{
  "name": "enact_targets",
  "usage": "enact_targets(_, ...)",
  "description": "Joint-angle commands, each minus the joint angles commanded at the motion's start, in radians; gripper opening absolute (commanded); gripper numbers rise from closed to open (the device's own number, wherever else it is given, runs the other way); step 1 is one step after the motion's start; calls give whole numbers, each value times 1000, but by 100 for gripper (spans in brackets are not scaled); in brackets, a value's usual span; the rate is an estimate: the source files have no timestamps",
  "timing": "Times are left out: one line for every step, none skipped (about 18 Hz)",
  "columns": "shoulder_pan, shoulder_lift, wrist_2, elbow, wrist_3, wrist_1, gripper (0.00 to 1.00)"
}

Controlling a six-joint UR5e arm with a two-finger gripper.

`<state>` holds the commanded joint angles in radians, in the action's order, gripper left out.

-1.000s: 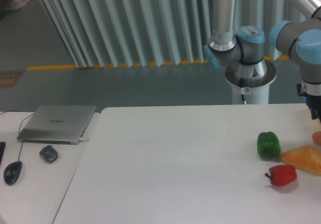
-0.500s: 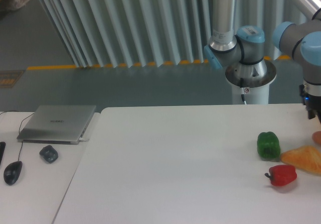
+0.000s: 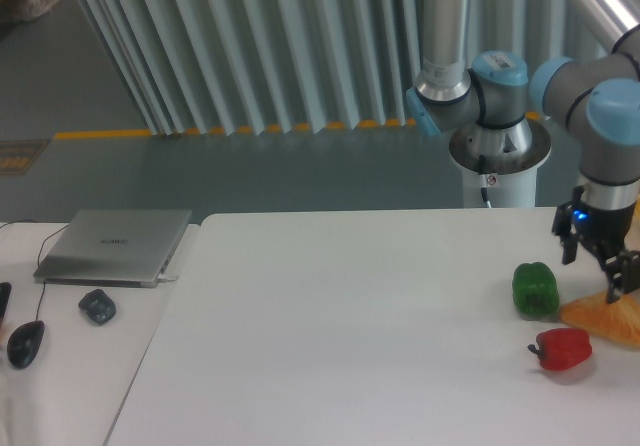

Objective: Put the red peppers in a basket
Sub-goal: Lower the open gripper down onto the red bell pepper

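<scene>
The red pepper (image 3: 563,348) lies on its side on the white table (image 3: 350,326) at the right front, its dark stem pointing left. My gripper (image 3: 597,271) hangs just behind it and a little to the right, above the table between the green pepper and the orange wedge. Its dark fingers (image 3: 570,246) stand apart, open and empty, clear of the red pepper. No basket is in view.
A green bell pepper (image 3: 535,288) stands just behind the red one. A flat orange-yellow wedge (image 3: 610,318) lies to its right at the frame edge. The arm's base (image 3: 497,151) is behind the table. A laptop (image 3: 115,246), a mouse (image 3: 25,343) and a dark object (image 3: 97,306) lie at the left.
The gripper has swung left and down from the right frame edge to a spot over the wedge beside the green pepper. The peppers have not moved.
</scene>
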<state>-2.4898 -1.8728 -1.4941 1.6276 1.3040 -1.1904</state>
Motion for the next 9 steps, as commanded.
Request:
enact_targets(9,-15,0,-5,-3,5,100)
enact_targets(23,-35,2,-21,-18,6,100)
enact_targets(23,-46,3,-35,-32,6,100)
enact_targets(31,-58,5,-49,-64,6,100)
enact_targets(35,-63,6,-49,-93,8,100)
enact_targets(35,-69,6,-51,-115,12,100)
enact_targets(37,-75,6,-54,-123,12,100)
enact_targets(37,-80,6,-58,-123,12,100)
enact_targets(37,-91,6,-60,-121,14,100)
